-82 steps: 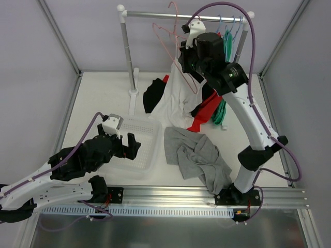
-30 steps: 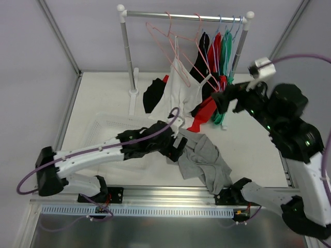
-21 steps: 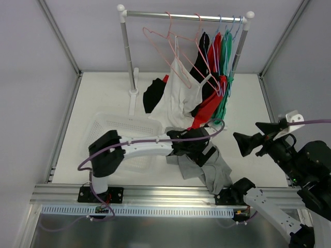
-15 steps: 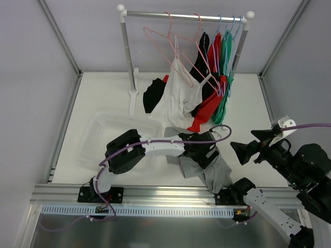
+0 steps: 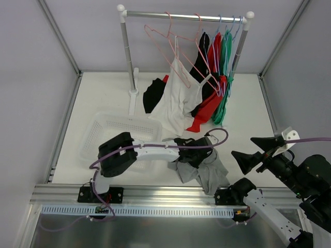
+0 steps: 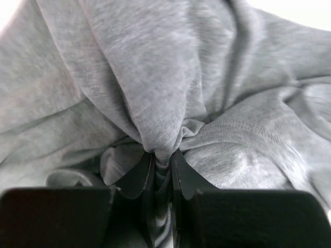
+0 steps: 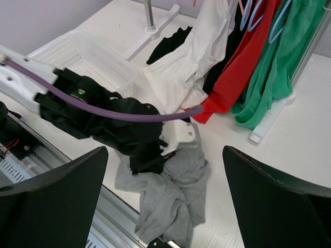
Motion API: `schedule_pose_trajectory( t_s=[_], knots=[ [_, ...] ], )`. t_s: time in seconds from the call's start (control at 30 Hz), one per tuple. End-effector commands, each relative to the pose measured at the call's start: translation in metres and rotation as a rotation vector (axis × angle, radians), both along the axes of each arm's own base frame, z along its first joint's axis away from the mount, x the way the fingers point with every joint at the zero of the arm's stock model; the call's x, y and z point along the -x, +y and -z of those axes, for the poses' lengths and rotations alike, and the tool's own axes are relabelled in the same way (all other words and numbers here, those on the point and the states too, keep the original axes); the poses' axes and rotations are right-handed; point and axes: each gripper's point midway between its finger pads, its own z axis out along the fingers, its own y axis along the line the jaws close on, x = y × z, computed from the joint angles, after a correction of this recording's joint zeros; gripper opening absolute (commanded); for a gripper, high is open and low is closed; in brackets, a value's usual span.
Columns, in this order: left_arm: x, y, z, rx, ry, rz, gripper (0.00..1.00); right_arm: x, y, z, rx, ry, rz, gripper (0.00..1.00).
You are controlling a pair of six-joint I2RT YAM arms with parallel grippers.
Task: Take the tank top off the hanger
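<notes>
Jaws of left gripper (image 6: pixel 163 157), stretched rightward, pinch grey garment (image 6: pixel 155 77).

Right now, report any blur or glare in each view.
Top external: sharp, evenly lit, soft shadows. Left wrist: grey garment crisp only near the middle, motion-blurred toward the edges, left gripper dark and soft-edged below. Right wrist: scene beyond sharp except the motion-blurred left arm, right gripper fingers blurred black masses at both lower corners.

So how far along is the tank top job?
Done: the grey cloth garment lies on the table. In hand: the left gripper pinches it. Left: the white tank top hangs on the pink wire hanger; the right gripper is open, away.
</notes>
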Motion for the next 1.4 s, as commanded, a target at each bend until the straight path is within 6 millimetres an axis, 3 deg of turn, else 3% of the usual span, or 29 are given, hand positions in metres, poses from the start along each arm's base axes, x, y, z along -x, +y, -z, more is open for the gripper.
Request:
schedule_pose_trajectory(
  t_s=[0.0, 0.03, 0.1, 0.13, 0.2, 0.27, 0.3, 0.43, 0.53, 0.57, 0.67, 0.77, 0.87, 0.9, 1.1, 1.2, 1.37],
  knots=[
    [-0.002, 0.019, -0.077, 0.092, -0.096, -0.056, 0.00, -0.006, 0.002, -0.011, -0.019, -0.051, 0.004, 0.99],
    [-0.008, 0.027, -0.116, 0.154, -0.161, -0.086, 0.00, -0.007, 0.003, -0.013, -0.025, -0.056, 0.006, 0.99],
    [-0.018, 0.041, -0.153, 0.201, -0.232, -0.137, 0.00, -0.010, 0.003, -0.012, -0.029, -0.057, 0.014, 1.00],
    [-0.022, 0.051, -0.188, 0.257, -0.280, -0.162, 0.00, -0.011, 0.003, -0.014, -0.036, -0.067, 0.018, 1.00],
    [-0.035, 0.074, -0.217, 0.259, -0.370, -0.240, 0.00, -0.014, 0.003, -0.013, -0.039, -0.066, 0.027, 0.99],
    [-0.044, 0.102, -0.272, 0.318, -0.467, -0.304, 0.00, -0.015, 0.004, -0.015, -0.047, -0.076, 0.028, 1.00],
    [-0.047, 0.112, -0.275, 0.304, -0.486, -0.327, 0.00, -0.015, 0.004, -0.014, -0.049, -0.073, 0.027, 0.99],
    [-0.068, 0.159, -0.328, 0.304, -0.592, -0.470, 0.00, -0.017, 0.006, -0.018, -0.064, -0.079, 0.030, 1.00],
    [-0.086, 0.207, -0.341, 0.302, -0.587, -0.609, 0.00, -0.017, 0.007, -0.020, -0.074, -0.083, 0.026, 0.99],
    [-0.097, 0.228, -0.342, 0.295, -0.591, -0.677, 0.00, -0.017, 0.008, -0.021, -0.076, -0.084, 0.023, 0.99],
    [-0.106, 0.274, -0.331, 0.303, -0.552, -0.801, 0.00, -0.016, 0.008, -0.023, -0.081, -0.087, 0.018, 0.99],
    [-0.102, 0.299, -0.308, 0.305, -0.497, -0.865, 0.00, -0.019, 0.011, -0.022, -0.075, -0.081, 0.017, 0.99],
    [-0.099, 0.321, -0.269, 0.266, -0.443, -0.942, 0.00, -0.023, 0.016, -0.022, -0.070, -0.073, 0.000, 0.99],
    [-0.098, 0.334, -0.244, 0.234, -0.413, -0.989, 0.00, -0.023, 0.018, -0.023, -0.073, -0.071, -0.006, 0.99],
    [-0.083, 0.351, -0.161, 0.127, -0.279, -1.085, 0.00, -0.034, 0.033, -0.014, -0.063, -0.034, -0.039, 1.00],
    [-0.078, 0.355, -0.134, 0.084, -0.245, -1.106, 0.00, -0.040, 0.045, -0.009, -0.063, -0.008, -0.070, 0.99],
    [-0.078, 0.348, -0.132, 0.093, -0.220, -1.075, 0.00, -0.053, 0.057, 0.000, -0.053, 0.046, -0.078, 0.99]
  ],
)
